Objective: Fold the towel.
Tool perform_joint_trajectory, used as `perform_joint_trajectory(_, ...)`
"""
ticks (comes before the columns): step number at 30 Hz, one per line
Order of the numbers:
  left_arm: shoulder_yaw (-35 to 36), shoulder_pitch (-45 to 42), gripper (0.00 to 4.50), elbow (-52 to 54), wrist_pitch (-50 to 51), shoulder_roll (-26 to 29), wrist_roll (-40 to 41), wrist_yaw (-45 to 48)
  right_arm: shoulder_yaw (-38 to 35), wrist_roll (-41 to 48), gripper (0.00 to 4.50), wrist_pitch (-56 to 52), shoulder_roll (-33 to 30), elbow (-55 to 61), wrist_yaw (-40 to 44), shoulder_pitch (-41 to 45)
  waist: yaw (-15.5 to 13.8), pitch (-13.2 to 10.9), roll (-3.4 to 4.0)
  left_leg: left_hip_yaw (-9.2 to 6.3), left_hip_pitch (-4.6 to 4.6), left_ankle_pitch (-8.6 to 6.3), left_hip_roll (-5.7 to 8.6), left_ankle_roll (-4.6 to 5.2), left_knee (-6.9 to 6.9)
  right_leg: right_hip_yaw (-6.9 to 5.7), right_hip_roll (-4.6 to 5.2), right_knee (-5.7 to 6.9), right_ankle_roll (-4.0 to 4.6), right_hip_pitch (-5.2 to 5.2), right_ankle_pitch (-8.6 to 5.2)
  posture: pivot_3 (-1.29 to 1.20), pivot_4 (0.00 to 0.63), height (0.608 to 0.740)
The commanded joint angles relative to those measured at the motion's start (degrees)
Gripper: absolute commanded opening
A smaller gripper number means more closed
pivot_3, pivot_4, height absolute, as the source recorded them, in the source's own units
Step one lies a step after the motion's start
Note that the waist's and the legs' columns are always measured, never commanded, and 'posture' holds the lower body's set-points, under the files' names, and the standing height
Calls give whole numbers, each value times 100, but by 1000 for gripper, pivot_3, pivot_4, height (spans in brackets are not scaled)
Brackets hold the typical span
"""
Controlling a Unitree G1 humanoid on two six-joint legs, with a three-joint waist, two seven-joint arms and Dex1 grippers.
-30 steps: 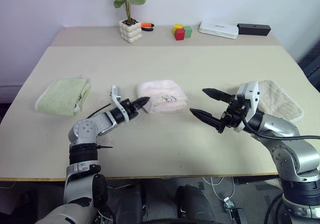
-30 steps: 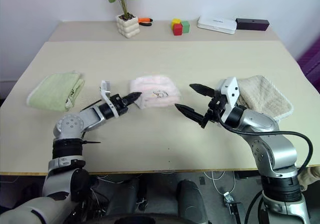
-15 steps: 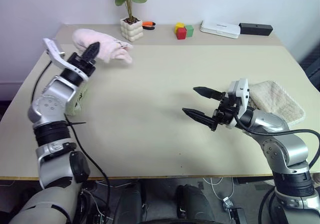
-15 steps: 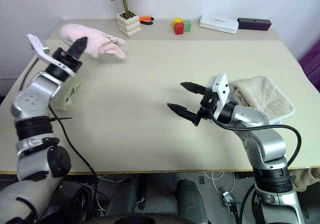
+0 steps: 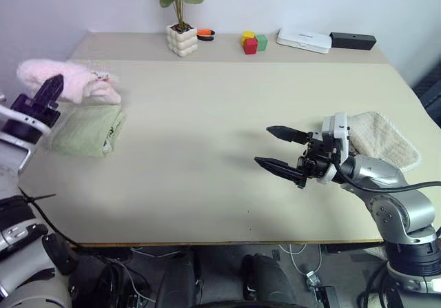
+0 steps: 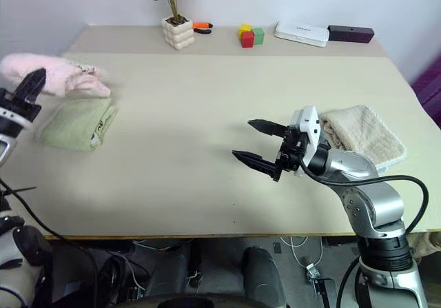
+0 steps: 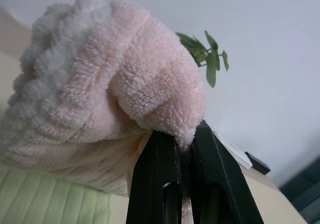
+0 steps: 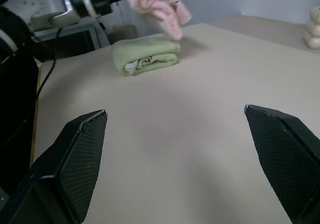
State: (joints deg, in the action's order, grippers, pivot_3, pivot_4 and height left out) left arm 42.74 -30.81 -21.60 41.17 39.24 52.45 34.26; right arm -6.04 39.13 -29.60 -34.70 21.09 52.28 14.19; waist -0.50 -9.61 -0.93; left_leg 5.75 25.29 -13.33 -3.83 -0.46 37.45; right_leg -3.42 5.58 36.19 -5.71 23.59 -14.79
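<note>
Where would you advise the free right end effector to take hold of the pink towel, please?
Probably the loose end of the towel dangling over the green towel, coming from the table's centre: the left end effector already pinches the other end, bunched and lifted.

Camera setup: head pair high, wrist pair low.
Head eyes look down over table (image 5: 207, 149); left wrist close on pink towel (image 7: 100, 98); right wrist skims table toward green towel (image 8: 147, 55).

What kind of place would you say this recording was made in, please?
Probably an office or lab set up for robot trials: a plain table against a bare wall, a potted plant, toy blocks, and folded towels laid out.
</note>
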Motion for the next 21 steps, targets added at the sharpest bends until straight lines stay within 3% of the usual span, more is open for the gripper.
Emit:
perform_joint_trajectory(1, 107, 174, 36, 329, -115, 149, 191, 557, -79, 72, 4500, 75, -9, 49, 13, 206, -2, -1, -1, 0, 0, 0, 0, -1, 0, -1, 0, 0, 0, 0, 0, 0, 150, 735)
perform_joint_trajectory(8, 18, 194, 36, -495, 97, 616, 127, 1240, -8, -69, 4500, 139, -35, -41, 57, 269, 1, -1, -3, 2, 1, 0, 0, -1, -1, 0, 0, 0, 1, 3, 0, 0, 150, 735)
perform_joint_trajectory(21, 381, 1218, 36, -613, -562, 259, 3, 1368, 6, -185, 4500, 192, -15, -46, 39, 273, 25, 0, -6, 4, 2, -1, -2, -1, -4, 0, 3, -1, 2, 6, 0, 0, 150, 735)
